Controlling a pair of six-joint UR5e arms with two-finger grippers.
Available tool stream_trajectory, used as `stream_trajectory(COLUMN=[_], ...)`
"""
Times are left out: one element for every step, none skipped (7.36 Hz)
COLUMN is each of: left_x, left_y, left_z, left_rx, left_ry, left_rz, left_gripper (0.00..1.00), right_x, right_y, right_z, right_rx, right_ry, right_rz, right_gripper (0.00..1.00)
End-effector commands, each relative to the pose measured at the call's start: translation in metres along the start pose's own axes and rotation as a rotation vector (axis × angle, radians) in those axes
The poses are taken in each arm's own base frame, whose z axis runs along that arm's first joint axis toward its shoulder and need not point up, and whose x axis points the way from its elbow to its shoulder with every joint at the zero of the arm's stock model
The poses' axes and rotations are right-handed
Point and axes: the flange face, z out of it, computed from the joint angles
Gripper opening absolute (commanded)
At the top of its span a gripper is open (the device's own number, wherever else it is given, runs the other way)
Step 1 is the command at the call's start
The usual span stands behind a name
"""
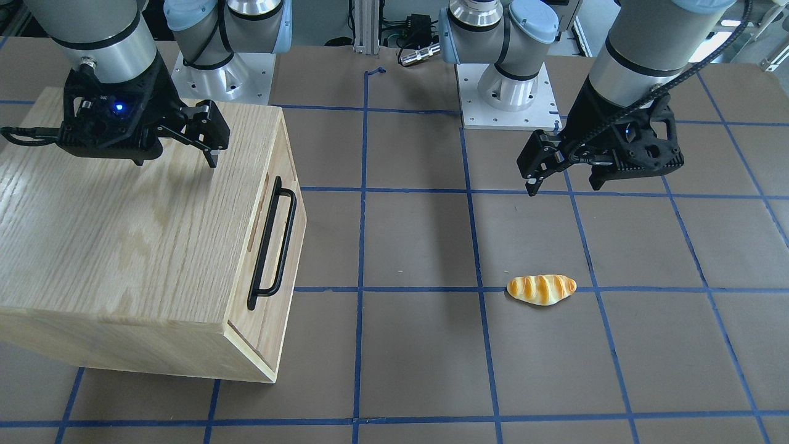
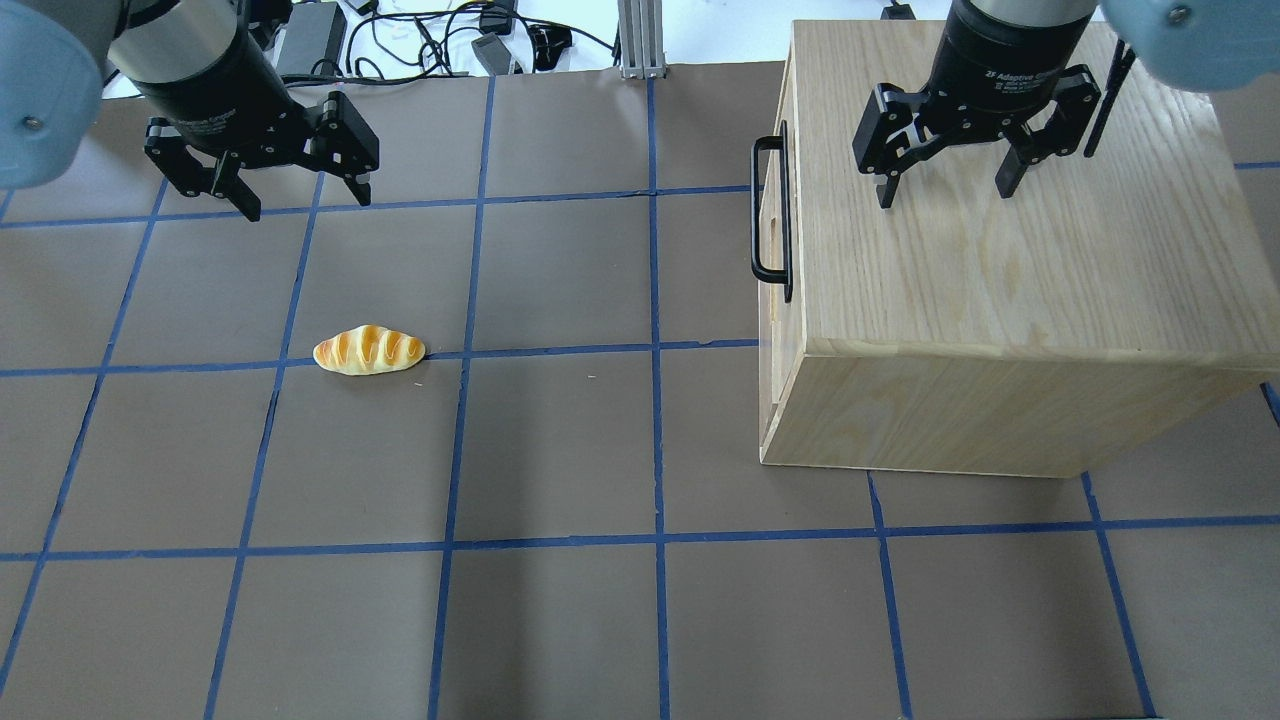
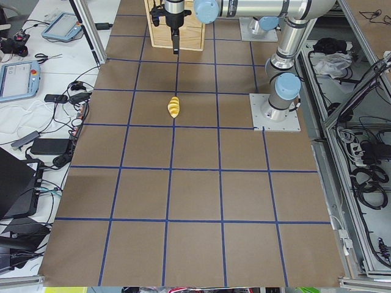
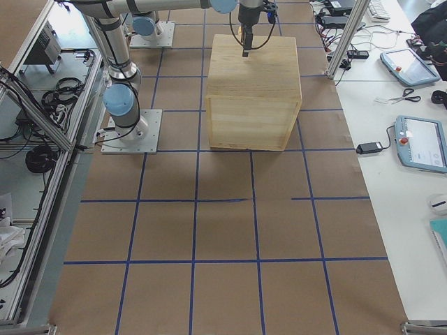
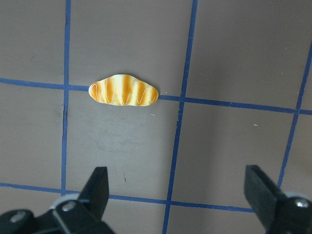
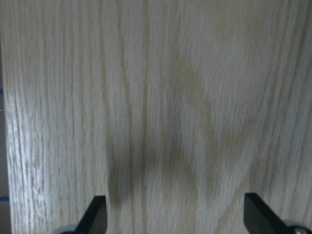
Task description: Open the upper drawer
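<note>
The upper drawer (image 1: 285, 246) has a pale-wood front panel, flush in the oak-grain cabinet (image 1: 123, 234), with a long black bar handle (image 1: 272, 242) and an oblong slot beside it. In the overhead view the handle (image 2: 770, 210) sits on the cabinet's (image 2: 1000, 260) left face. My right gripper (image 2: 945, 190) is open and empty, hovering above the cabinet top, back from the handle; it shows in the front view (image 1: 206, 145) and in its wrist view (image 6: 175, 217). My left gripper (image 2: 305, 200) is open and empty over the mat, well away from the drawer (image 1: 536, 179).
A toy bread roll (image 2: 368, 350) lies on the brown mat with blue tape lines, below my left gripper (image 5: 178, 195); it shows in the left wrist view (image 5: 124, 90). Both arm bases stand at the table's robot side (image 1: 222, 74).
</note>
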Motion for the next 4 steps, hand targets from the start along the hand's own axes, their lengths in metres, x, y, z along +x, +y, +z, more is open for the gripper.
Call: stream_trajectory(left_x=[0.0001,-0.0006,-0.0015,-0.0032], left_y=[0.0005,0.0004,0.0015,0.0031], left_z=[0.0,-0.0017,-0.0041,-0.0072], left_rx=[0.0,0.004,0.009,0.013], left_ry=[0.001,0.003,0.003,0.003], left_rz=[0.0,0.0,0.0,-0.003], left_gripper=[1.0,1.0,1.0,1.0], right_x=[0.0,0.0,0.0,0.0], right_y=[0.0001,0.0,0.0,0.0001], right_z=[0.0008,0.0,0.0,0.0008], right_rx=[-0.002,0.0,0.0,-0.002], right_ry=[0.0,0.0,0.0,0.0], right_rz=[0.001,0.0,0.0,-0.001], right_gripper=[1.0,1.0,1.0,1.0])
